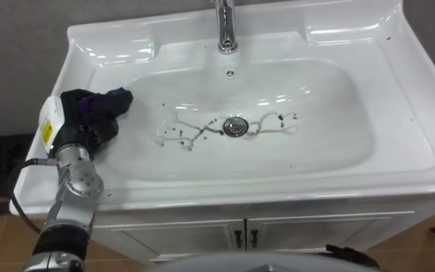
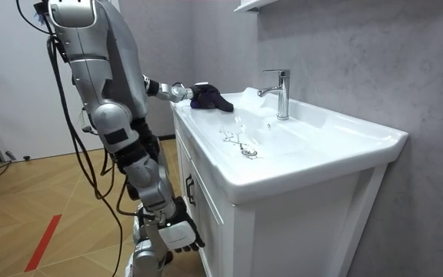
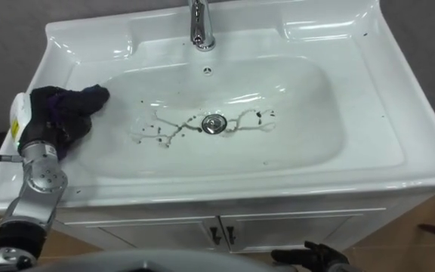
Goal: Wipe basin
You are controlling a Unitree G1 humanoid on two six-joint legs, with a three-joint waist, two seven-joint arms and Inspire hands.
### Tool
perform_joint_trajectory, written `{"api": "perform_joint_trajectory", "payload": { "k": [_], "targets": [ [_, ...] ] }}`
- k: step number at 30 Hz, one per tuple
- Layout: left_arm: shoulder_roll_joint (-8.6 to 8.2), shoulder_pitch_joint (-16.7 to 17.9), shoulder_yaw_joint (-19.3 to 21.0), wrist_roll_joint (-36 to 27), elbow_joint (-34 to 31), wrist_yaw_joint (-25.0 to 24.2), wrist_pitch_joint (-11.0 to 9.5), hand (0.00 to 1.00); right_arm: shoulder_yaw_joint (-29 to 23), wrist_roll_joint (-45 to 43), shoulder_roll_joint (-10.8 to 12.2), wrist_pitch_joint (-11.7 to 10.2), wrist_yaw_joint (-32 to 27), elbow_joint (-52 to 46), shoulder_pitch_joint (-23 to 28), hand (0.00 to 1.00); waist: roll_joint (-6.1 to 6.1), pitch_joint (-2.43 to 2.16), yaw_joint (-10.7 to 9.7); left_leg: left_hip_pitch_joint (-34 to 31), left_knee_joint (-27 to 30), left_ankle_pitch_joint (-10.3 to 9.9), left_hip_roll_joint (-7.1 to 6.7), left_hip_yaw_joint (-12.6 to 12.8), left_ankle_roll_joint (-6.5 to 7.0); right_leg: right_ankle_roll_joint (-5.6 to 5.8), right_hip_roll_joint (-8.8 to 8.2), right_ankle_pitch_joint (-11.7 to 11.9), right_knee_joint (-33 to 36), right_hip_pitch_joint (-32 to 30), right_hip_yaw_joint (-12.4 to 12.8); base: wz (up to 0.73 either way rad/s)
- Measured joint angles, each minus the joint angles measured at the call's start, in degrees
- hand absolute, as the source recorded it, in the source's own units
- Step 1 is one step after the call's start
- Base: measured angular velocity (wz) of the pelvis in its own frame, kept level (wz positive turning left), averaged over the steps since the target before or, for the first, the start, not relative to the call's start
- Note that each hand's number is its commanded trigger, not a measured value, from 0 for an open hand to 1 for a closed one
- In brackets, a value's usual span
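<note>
Leftward, cloth [image 1: 100, 104] bunched in left hand [image 1: 80, 130] fingers

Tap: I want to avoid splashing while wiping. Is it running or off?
Off: no stream falls from the tap, and the basin holds only dark streaks around the drain.

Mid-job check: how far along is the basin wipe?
Done: the cloth is with the left hand at the basin's left rim. In hand: the bowl looks unwiped; dark streaks lie both sides of the drain. Left: sweep those, plus specks on the right ledge. Right hand hangs idle.
</note>
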Motion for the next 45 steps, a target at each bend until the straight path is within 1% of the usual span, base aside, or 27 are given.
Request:
{"api": "perform_joint_trajectory", "payload": {
  "k": [9, 13, 18, 20, 24, 27, 33, 35, 37, 38, 39, 40, 42, 43, 45],
  "targets": [
    [0.10, 0.01, 0.46, -1.53, 0.00, 0.00, -0.01, 1.00, 0.03, -0.03, -0.03, -0.15, -0.01, -0.01, 0.01, 0.00, 0.04, 0.01, 0.05, -0.02, -0.07, 0.00, -0.01, 0.02, 0.00, 0.02, -0.04, -0.04, -0.01, 0.02, -0.12, 0.00],
    [0.31, 0.00, 0.42, -6.80, 0.00, -0.06, -0.25, 1.00, 0.01, -0.23, -0.03, -0.38, 0.00, -0.01, 0.00, 0.00, 0.04, 0.01, 0.03, -0.11, -0.05, 0.00, 0.00, 0.25, 0.00, 0.02, -0.07, -0.04, 0.00, -0.02, -0.12, 0.00],
    [0.77, -0.02, 0.41, -10.09, -0.01, -1.30, -0.71, 1.00, 0.00, -0.43, -0.03, -0.47, 0.06, 0.10, -0.10, 0.00, 0.03, 0.00, 0.00, -0.13, -0.04, 0.00, -0.02, 0.27, 0.00, 0.02, -0.11, -0.05, 0.01, 0.00, -0.19, 0.00],
    [0.93, -0.02, 0.34, -11.30, -0.01, -1.85, -0.98, 1.00, 0.03, 0.05, -0.05, -0.49, 0.14, 0.27, -0.09, 0.00, 0.02, 0.00, -0.01, -0.09, -0.04, 0.01, -0.05, 0.16, 0.00, 0.02, -0.15, -0.05, 0.01, 0.10, -0.41, 0.04],
    [0.86, -0.40, -0.18, -16.19, -0.33, -3.20, -1.13, 1.00, -0.02, 0.23, 0.00, -0.57, 0.14, 0.26, -0.18, 0.00, -0.01, 0.00, -0.18, -0.60, 0.10, 0.00, -0.11, -0.22, 0.00, 0.08, -0.24, -0.10, -0.07, -0.10, -1.15, 0.09],
    [1.09, -0.31, -0.16, -18.87, -2.00, -3.95, -1.01, 1.00, -0.04, 0.25, 0.11, -0.66, 0.15, 0.20, -0.21, 0.00, -0.10, 0.01, -0.26, -1.12, 0.26, 0.01, -0.10, -0.31, 0.01, 0.08, -0.26, -0.11, -0.11, -0.38, -1.54, 0.07],
    [0.97, 1.88, -0.21, -19.03, -7.09, -4.35, -0.51, 1.00, 0.90, 0.55, 0.15, -0.95, 0.26, 0.19, -0.44, 0.00, -0.31, 0.07, 0.15, -2.13, 0.26, 0.01, -0.11, -0.28, 0.01, 0.08, -0.29, -0.10, -0.12, -1.45, -1.56, 0.00],
    [0.80, 2.24, -0.34, -18.91, -8.03, -4.35, -0.22, 1.00, 1.92, 0.87, 0.15, -1.65, 0.26, 0.20, -0.50, 0.00, -0.38, 0.13, 0.18, -2.22, 0.23, 0.01, -0.12, -0.28, 0.01, 0.08, -0.29, -0.10, -0.13, -1.41, -1.63, 0.02],
    [0.26, 2.81, -0.11, -18.92, -11.28, -4.39, 1.32, 1.00, 2.33, 1.20, 0.63, -2.25, 0.23, 0.18, -0.51, 0.00, -0.70, 0.35, 0.20, -2.82, 0.30, 0.01, -0.09, -0.36, 0.00, 0.05, -0.28, -0.11, -0.19, -1.83, -1.96, 0.07],
    [0.21, 2.88, -0.21, -18.87, -11.90, -4.41, 1.38, 1.00, 2.39, 1.22, 0.70, -2.49, 0.22, 0.18, -0.55, 0.00, -0.81, 0.40, 0.21, -3.22, 0.42, 0.01, -0.10, -0.53, 0.00, 0.05, -0.29, -0.12, -0.17, -2.12, -2.13, 0.15],
    [0.08, 3.15, -0.22, -18.87, -13.48, -4.82, 1.58, 1.00, 2.46, 1.44, 0.84, -2.74, 0.24, 0.09, -0.64, 0.00, -1.17, 0.81, 0.12, -3.73, 0.71, 0.01, -0.18, -1.00, 0.00, 0.05, -0.34, -0.11, -0.12, -2.24, -2.58, 0.19],
    [0.10, 3.61, -0.20, -18.91, -15.19, -5.46, 1.87, 1.00, 2.43, 1.80, 1.09, -2.77, 0.26, 0.09, -0.63, 0.00, -1.59, 1.04, 0.06, -4.17, 1.13, 0.00, -0.24, -1.61, 0.00, 0.05, -0.36, -0.11, -0.14, -2.29, -2.74, 0.19],
    [0.06, 3.89, -0.19, -18.96, -17.05, -6.37, 2.51, 1.00, 2.43, 2.14, 1.17, -2.84, 0.50, 0.09, -0.66, 0.00, -2.05, 1.30, 0.14, -4.52, 1.34, 0.00, -0.28, -1.71, 0.00, 0.05, -0.37, -0.11, -0.24, -2.32, -2.95, 0.13],
    [0.06, 4.07, -0.19, -18.94, -18.04, -6.80, 2.90, 1.00, 2.43, 2.18, 1.15, -3.04, 0.63, 0.06, -0.64, 0.00, -2.17, 1.38, 0.20, -4.78, 1.40, 0.00, -0.31, -1.72, 0.00, 0.05, -0.38, -0.11, -0.43, -2.37, -3.10, 0.10],
    [0.03, 4.17, -0.15, -18.68, -19.04, -7.49, 3.35, 1.00, 2.40, 2.17, 1.20, -3.22, 0.72, 0.07, -0.59, 0.00, -2.10, 1.29, 0.13, -5.17, 1.50, 0.00, -0.43, -2.22, 0.00, 0.10, -0.40, -0.06, -0.81, -2.27, -3.62, 0.12]
  ]
}}
